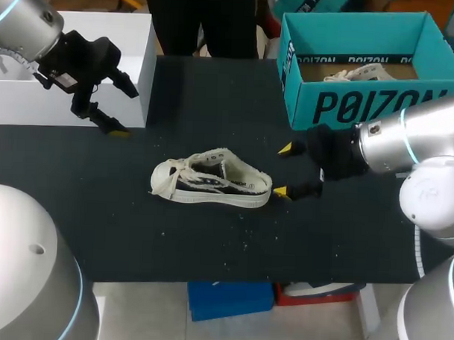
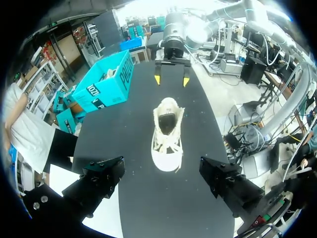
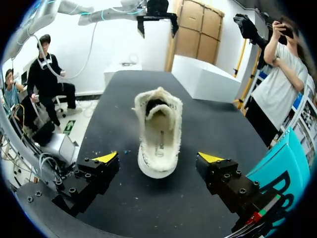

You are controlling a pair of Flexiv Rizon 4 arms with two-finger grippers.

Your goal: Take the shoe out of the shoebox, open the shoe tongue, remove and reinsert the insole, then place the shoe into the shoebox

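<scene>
A cream low-top shoe lies on its sole mid-table, toe toward my left and heel toward my right. My right gripper stands open just behind the heel, one yellow tip to either side. From the right wrist view the shoe points away, its heel reaching in between the open fingers of the right gripper without touching them. My left gripper hangs open at the back left, well away from the shoe. Its wrist view shows the shoe toe-first ahead of the left gripper. The teal shoebox stands open at the back right.
A second pale shoe lies inside the shoebox. A white box stands at the table's back left, close to my left gripper. Small crumbs are scattered on the black table in front of the shoe.
</scene>
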